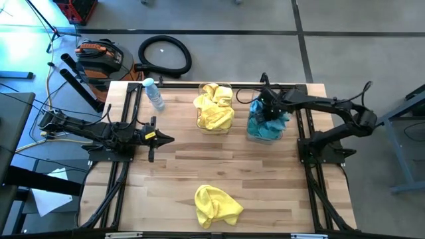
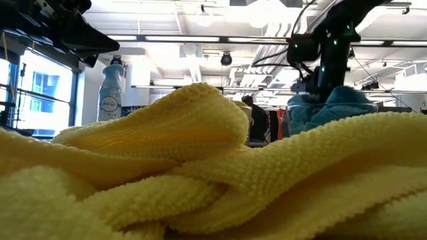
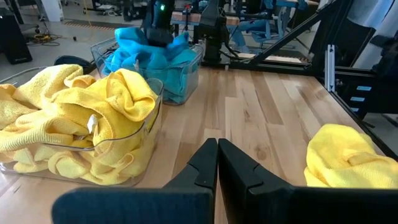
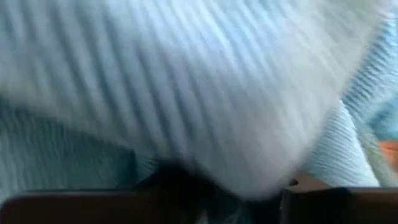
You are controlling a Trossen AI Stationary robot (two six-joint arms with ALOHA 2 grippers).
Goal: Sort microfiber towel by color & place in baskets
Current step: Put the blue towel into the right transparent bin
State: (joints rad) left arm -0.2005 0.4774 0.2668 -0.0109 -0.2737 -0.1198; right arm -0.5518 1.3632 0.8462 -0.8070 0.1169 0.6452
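A loose yellow towel (image 1: 216,205) lies crumpled on the wooden table (image 1: 265,179) near its front edge, fuzzy and bunched into soft folds. More yellow towels (image 1: 214,106) heap over the rim of one clear basket (image 3: 146,127); teal ones (image 1: 267,125) fill the basket (image 3: 186,78) beside it. The right gripper (image 1: 269,106) is down in the teal pile (whether it grips anything I cannot tell). The left gripper (image 3: 217,163) waits at the table's left side, fingers pressed together, holding nothing.
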